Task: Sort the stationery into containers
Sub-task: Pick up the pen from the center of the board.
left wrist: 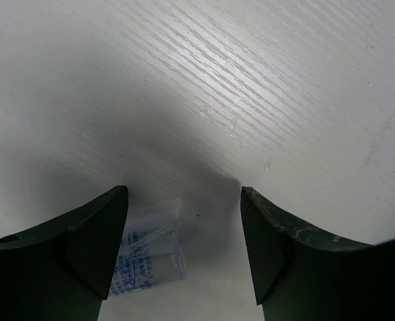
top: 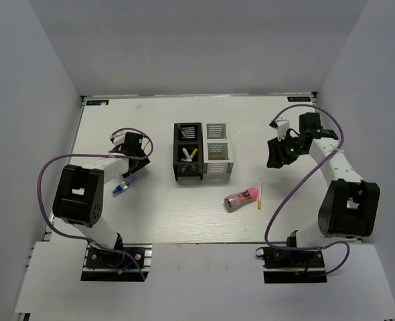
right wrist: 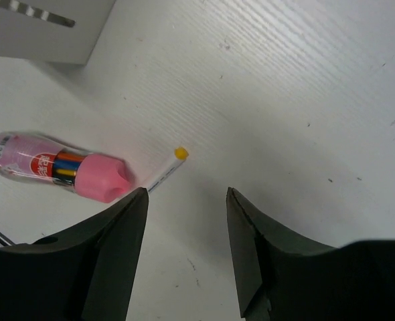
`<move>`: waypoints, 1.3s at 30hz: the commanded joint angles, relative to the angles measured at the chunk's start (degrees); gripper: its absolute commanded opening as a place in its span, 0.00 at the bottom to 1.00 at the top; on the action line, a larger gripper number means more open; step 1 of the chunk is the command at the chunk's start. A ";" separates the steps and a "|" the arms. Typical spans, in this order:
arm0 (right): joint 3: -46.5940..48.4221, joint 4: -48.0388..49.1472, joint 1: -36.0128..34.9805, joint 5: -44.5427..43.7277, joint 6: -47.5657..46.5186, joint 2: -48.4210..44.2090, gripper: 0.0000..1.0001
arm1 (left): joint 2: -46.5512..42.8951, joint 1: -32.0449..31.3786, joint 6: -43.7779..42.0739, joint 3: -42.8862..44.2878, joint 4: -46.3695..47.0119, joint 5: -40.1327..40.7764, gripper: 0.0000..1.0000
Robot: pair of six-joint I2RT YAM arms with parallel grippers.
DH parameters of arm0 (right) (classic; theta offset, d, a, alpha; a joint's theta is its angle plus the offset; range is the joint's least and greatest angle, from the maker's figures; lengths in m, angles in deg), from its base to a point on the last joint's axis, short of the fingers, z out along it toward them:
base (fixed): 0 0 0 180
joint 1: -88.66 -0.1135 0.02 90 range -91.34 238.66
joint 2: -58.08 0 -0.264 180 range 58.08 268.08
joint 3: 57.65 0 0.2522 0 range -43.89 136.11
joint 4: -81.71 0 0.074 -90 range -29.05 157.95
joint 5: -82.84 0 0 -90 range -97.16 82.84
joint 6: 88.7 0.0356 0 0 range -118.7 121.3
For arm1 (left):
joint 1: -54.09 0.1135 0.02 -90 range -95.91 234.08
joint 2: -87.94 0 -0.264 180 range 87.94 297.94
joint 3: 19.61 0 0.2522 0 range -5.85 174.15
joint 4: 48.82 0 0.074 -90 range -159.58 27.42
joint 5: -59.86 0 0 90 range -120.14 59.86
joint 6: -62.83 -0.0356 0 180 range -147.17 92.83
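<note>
The small clear-white bottle [top: 124, 186] with a blue cap lies on the table at the left. My left gripper [top: 133, 168] hangs just above it, open. In the left wrist view the bottle [left wrist: 147, 257] lies low between the fingers, close to the left one, and the gripper [left wrist: 184, 194] is not touching it. The pink patterned cylinder [top: 241, 199] and a white pen with a yellow cap [top: 260, 194] lie in front of the containers. My right gripper [top: 276, 155] is open and empty above the table behind them. Its wrist view shows the cylinder [right wrist: 57, 166] and the pen [right wrist: 164, 170] left of the gripper [right wrist: 186, 195].
The black organiser [top: 177, 152] stands mid-table with pens [top: 189, 155] in both compartments. The white organiser [top: 232, 152] stands against its right side; its corner shows in the right wrist view [right wrist: 50, 30]. White walls enclose the table on three sides.
</note>
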 commanded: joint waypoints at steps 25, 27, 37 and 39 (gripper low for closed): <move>-8.61 4.25 -10.02 -12.63 9.74 9.52 0.63 | -4.26 0.32 1.04 -2.76 2.47 -1.28 0.78; -8.79 3.98 -10.28 -13.42 10.00 9.34 0.63 | -4.26 0.32 1.04 -2.76 2.47 -1.28 0.78; -9.32 3.98 -11.52 -15.80 12.46 9.34 0.62 | -3.74 0.32 1.04 -3.37 3.70 -1.28 0.78; -9.31 4.60 -12.39 -15.71 13.51 10.04 0.61 | -3.73 0.32 1.04 -3.98 3.70 -1.28 0.78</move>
